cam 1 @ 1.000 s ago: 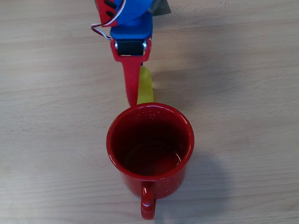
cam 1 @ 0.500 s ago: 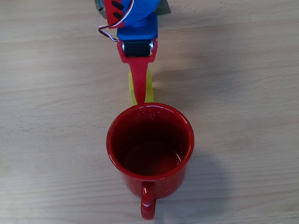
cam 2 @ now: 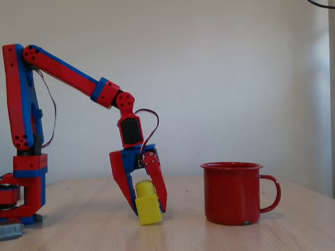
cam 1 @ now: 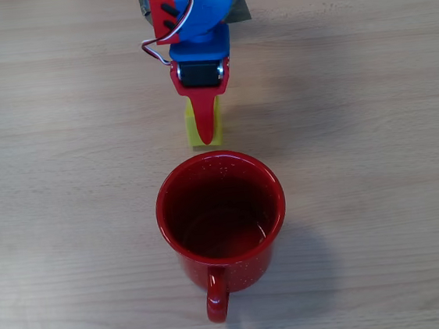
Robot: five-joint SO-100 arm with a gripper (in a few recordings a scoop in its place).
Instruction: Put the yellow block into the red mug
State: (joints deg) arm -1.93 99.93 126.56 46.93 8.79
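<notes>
The yellow block [cam 2: 147, 202] stands tilted between my two red fingers, its rounded end up and its lower corner at the table top. My gripper [cam 2: 149, 211] is shut on it, one finger on each side. From above, the block [cam 1: 192, 131] shows on both sides of the upper red finger [cam 1: 205, 119], just beyond the far rim of the mug. The red mug [cam 1: 160, 214] stands upright with nothing in it, handle toward the picture's bottom edge. In the fixed view the mug [cam 2: 230, 196] is right of the gripper, a short gap away, handle pointing right.
The arm's base [cam 2: 27, 202] stands at the left of the wooden table [cam 2: 243, 238] in the fixed view. The blue and red wrist [cam 1: 193, 26] reaches in from the top edge of the overhead view. Bare wood lies on both sides of the mug.
The block's footprint from above has shortened as it tipped from lying flat toward upright. The gripper turned over it and drew back slightly from the mug. The mug has not moved.
</notes>
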